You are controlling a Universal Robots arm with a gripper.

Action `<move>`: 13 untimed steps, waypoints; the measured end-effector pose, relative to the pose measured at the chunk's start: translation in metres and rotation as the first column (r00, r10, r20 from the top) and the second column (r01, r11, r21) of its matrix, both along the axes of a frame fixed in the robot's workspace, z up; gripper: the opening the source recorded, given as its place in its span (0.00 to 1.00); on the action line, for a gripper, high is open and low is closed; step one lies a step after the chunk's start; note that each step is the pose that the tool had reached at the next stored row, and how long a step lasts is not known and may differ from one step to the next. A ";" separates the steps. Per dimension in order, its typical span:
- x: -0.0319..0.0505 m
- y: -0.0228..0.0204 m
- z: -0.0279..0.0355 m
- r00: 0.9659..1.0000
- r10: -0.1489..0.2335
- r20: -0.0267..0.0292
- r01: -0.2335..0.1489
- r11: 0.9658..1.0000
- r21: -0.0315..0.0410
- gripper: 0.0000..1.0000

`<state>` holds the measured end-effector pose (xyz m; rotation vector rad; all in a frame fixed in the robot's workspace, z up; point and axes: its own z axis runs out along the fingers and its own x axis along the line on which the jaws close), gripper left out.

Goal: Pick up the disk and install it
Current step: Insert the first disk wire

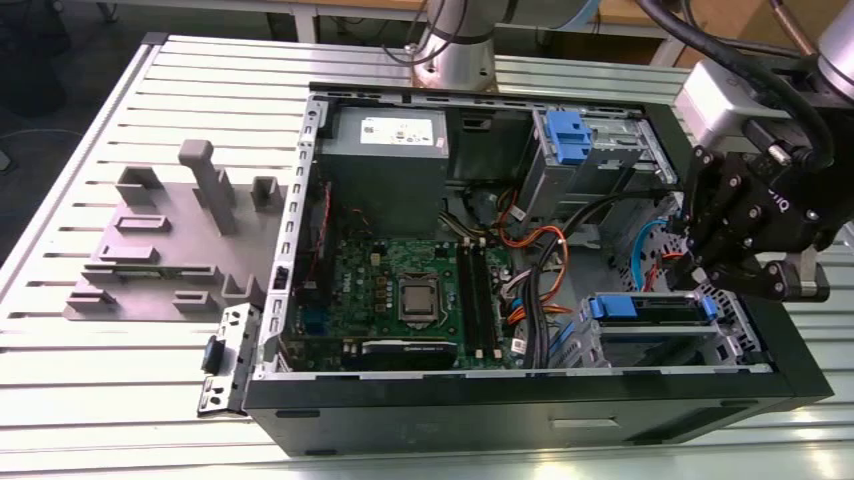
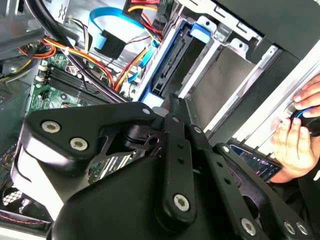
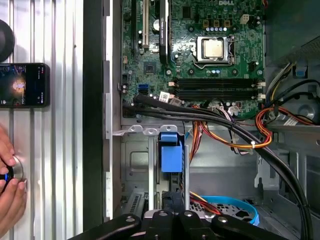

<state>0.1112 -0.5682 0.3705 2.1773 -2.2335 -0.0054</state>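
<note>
Mostly hidden disk [image 1: 646,308] sits in bay; gripper [image 1: 727,262] above, grip state unclear.

An open black desktop computer case [image 1: 534,415] lies on its side on a ribbed silver aluminium table [image 1: 120,390], its green motherboard [image 1: 400,290] exposed. The black robot gripper [image 1: 727,262] hangs over the case's edge at the exterior view's right, just above a blue-framed drive [image 1: 645,308] sitting in its bay (a second blue-handled bay [image 1: 571,135] lies farther back). A grey plastic fixture [image 1: 167,245] stands on the table, well apart at the exterior view's left.
</note>
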 end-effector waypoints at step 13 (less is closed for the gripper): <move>0.0151 0.0127 -0.0002 1.000 0.000 -0.004 0.000 1.000 -0.003 0.11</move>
